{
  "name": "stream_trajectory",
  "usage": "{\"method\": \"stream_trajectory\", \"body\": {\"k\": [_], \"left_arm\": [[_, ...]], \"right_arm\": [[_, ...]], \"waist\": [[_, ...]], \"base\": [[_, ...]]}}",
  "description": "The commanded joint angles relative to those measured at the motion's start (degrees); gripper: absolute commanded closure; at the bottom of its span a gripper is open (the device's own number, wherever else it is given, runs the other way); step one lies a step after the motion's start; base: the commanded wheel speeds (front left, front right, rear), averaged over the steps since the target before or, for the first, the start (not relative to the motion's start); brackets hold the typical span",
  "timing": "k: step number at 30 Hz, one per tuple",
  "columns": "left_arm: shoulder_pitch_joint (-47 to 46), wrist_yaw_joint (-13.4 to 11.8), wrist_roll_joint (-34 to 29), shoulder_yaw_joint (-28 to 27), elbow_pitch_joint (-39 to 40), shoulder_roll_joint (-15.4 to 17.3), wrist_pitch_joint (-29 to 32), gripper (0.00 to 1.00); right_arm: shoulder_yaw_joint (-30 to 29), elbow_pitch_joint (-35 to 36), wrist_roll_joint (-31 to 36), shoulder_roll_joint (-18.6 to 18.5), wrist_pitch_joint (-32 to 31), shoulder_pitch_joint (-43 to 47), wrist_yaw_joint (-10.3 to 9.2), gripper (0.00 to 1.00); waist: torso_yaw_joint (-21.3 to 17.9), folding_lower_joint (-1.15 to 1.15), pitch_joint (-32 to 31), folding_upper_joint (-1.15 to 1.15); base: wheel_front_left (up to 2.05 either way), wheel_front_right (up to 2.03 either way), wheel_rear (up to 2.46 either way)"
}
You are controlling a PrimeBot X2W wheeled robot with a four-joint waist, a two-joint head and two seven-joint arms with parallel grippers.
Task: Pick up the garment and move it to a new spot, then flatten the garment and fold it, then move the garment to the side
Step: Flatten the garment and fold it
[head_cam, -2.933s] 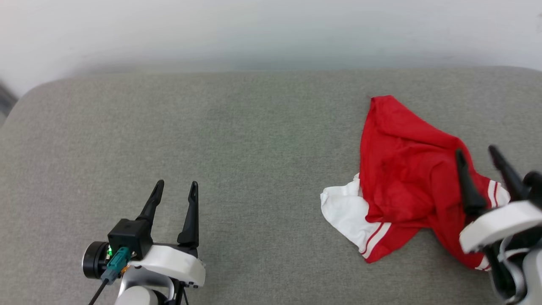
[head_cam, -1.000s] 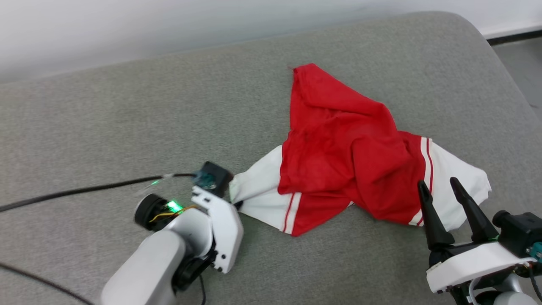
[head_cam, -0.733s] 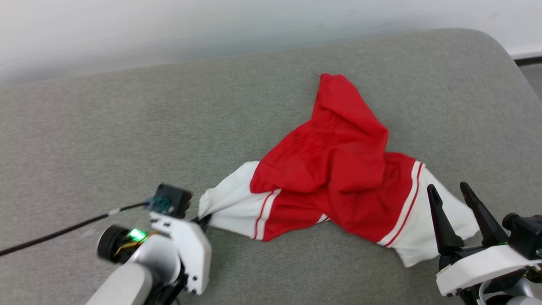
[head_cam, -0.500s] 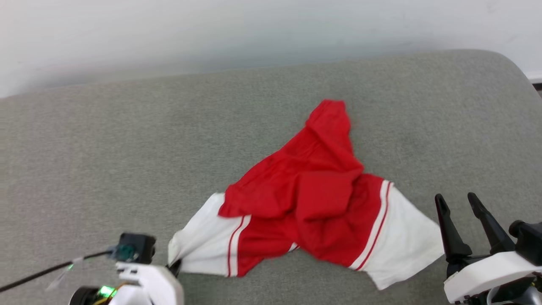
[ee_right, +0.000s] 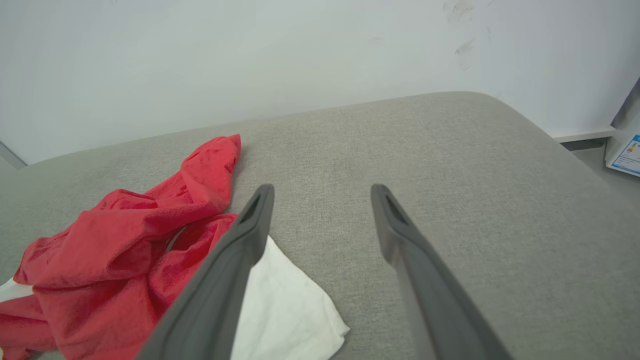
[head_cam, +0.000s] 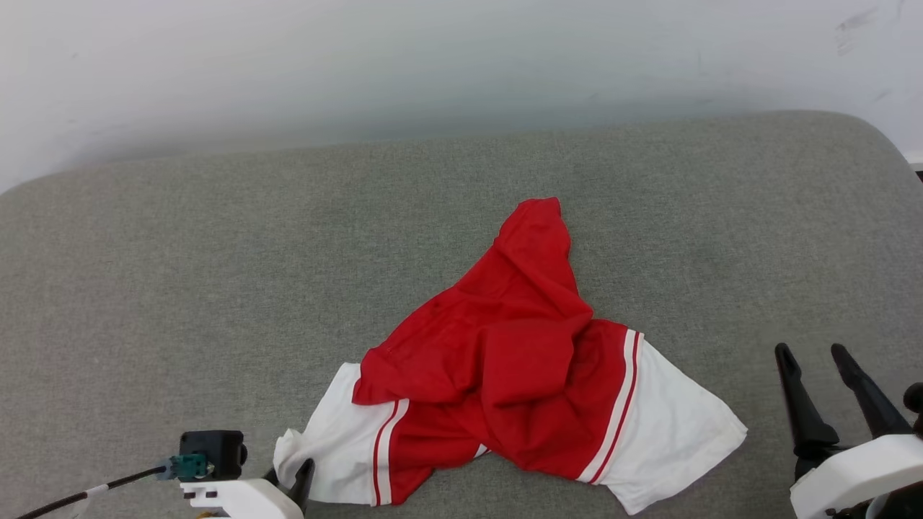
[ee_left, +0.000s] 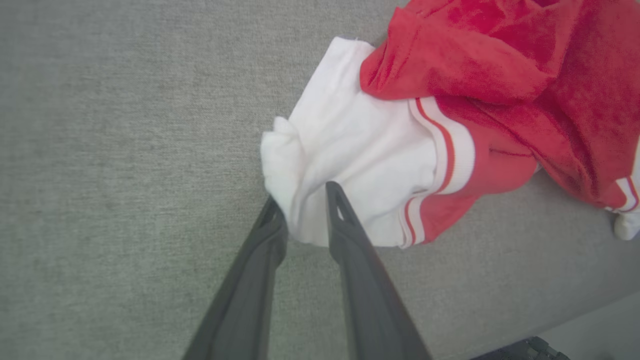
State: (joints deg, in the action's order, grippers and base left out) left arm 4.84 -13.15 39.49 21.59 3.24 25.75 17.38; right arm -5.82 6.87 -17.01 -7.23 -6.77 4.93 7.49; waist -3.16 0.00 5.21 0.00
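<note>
Jersey (head_cam: 505,346) now lies front-middle on cushion (head_cam: 216,252), dragged off right end. Left gripper (ee_left: 302,195) jaws open, releasing white sleeve (ee_left: 345,150); right gripper (head_cam: 811,352) jaws spread. Relocation looks about done, flattening next.

Crumpled bright red jersey shirt (head_cam: 505,360) with white sleeves and red-and-white stripe trim, one sleeve just being let go.
It lies bunched on the grey woven cushion (head_cam: 216,252), its red body heaped in soft folds that narrow to a point on the far side. The gathered end of one white sleeve lies loose at the parting jaws of the left gripper (ee_left: 302,195). The other white sleeve lies spread flat, its corner near the spread jaws of the right gripper (head_cam: 810,351) and not touching them.
</note>
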Motion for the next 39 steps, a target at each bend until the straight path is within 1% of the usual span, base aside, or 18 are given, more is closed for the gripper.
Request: {"method": "stream_trajectory", "body": {"k": [1,4,6,7,8,11,15,17,21,24,28,33,34,35,36,37,39], "left_arm": [[-1.1,0.2,-0.7,-0.4,-0.3,0.0,-1.2,0.00],[-2.6,0.0,-2.1,-1.3,0.2,-0.3,-4.9,0.00],[-3.2,0.4,-2.9,-1.9,0.5,-0.7,-7.8,0.00],[-3.6,0.4,-3.6,-2.1,0.5,-0.6,-9.2,0.00],[-4.7,0.6,-4.7,-2.6,0.8,-1.1,-12.5,0.00],[-6.1,0.6,-7.1,-2.8,1.2,-1.8,-17.6,0.00],[-7.8,-0.1,-9.8,-2.9,2.3,-2.4,-22.6,0.00],[-8.5,-0.4,-10.8,-2.8,3.1,-2.8,-24.0,0.00],[-9.3,-1.1,-11.9,-2.3,5.1,-3.1,-24.7,0.00],[-9.8,-1.5,-12.5,-1.9,6.2,-3.3,-24.6,0.00],[-10.4,-1.6,-12.5,-1.4,6.5,-3.7,-24.4,0.00],[-10.9,-1.4,-12.2,-1.0,5.6,-3.7,-23.8,0.00],[-11.0,-1.2,-12.2,-0.9,5.5,-3.6,-23.7,0.00],[-11.1,-1.0,-12.3,-0.8,5.5,-3.3,-23.7,0.00],[-11.0,-1.0,-12.2,-0.6,5.1,-3.1,-22.9,0.00],[-10.7,-0.7,-11.7,-0.7,4.8,-2.8,-22.4,0.00],[-10.1,0.0,-10.5,-0.5,4.5,-2.3,-20.8,0.00]], "right_arm": [[-0.5,0.9,-0.7,-0.7,-0.6,0.5,0.00,0.00],[-1.8,1.8,-1.8,-1.8,-3.6,1.0,0.00,0.00],[-2.4,1.8,-2.7,-2.9,-7.4,1.6,0.00,0.00],[-2.8,1.8,-3.3,-3.6,-9.7,1.7,0.00,0.00],[-3.3,0.9,-4.8,-4.6,-15.7,2.5,0.00,0.00],[-4.3,-0.2,-7.0,-6.4,-24.4,2.9,0.00,0.00],[-4.6,-1.5,-8.8,-7.1,-33.7,1.8,0.00,0.00],[-4.4,-2.1,-9.0,-7.5,-36.7,0.8,0.00,0.00],[-2.9,-4.9,-9.4,-7.6,-39.4,-1.7,0.00,0.00],[-1.2,-8.4,-10.0,-8.0,-40.0,-4.2,0.00,0.00],[1.4,-13.4,-11.3,-8.3,-39.3,-7.1,0.00,0.00],[4.2,-18.1,-13.3,-7.5,-40.8,-7.4,0.00,0.00],[4.5,-19.1,-13.8,-7.4,-41.1,-7.3,0.00,0.28],[4.7,-19.8,-14.3,-7.3,-41.5,-7.3,0.00,0.64],[5.0,-20.3,-14.4,-7.4,-41.5,-7.4,0.00,0.85],[5.1,-20.5,-15.0,-7.5,-40.9,-7.8,0.00,1.00],[4.8,-19.8,-15.0,-8.3,-39.9,-8.5,0.00,1.00]], "waist": [[0.0,0.00,-0.5,0.00],[0.1,0.00,-1.0,0.00],[0.3,0.00,-1.4,0.00],[0.4,0.00,-1.4,0.00],[0.6,0.00,-1.5,0.00],[1.2,0.00,-1.2,0.00],[2.6,0.00,-0.2,0.00],[3.5,0.00,0.6,0.00],[5.1,0.00,2.4,0.00],[6.0,0.00,3.9,0.00],[6.9,0.00,5.8,0.00],[7.3,0.00,6.7,0.00],[7.3,0.00,6.8,0.00],[7.3,0.00,6.9,0.00],[7.2,0.00,6.8,0.00],[6.8,0.00,6.5,0.00],[6.2,0.00,6.0,0.00]], "base": [[0.00,0.00,0.00],[0.00,0.00,0.00],[0.00,0.00,0.00],[0.00,0.00,0.00],[0.00,0.00,0.00],[0.00,0.00,0.00],[0.00,0.00,0.00],[0.00,0.00,0.00],[0.00,0.00,0.00],[0.00,0.00,0.00],[0.00,0.00,0.00],[0.00,0.00,0.00],[0.00,0.00,0.00],[0.00,0.00,0.00],[0.00,0.00,0.00],[0.00,0.00,0.00],[0.00,0.00,0.00]]}}
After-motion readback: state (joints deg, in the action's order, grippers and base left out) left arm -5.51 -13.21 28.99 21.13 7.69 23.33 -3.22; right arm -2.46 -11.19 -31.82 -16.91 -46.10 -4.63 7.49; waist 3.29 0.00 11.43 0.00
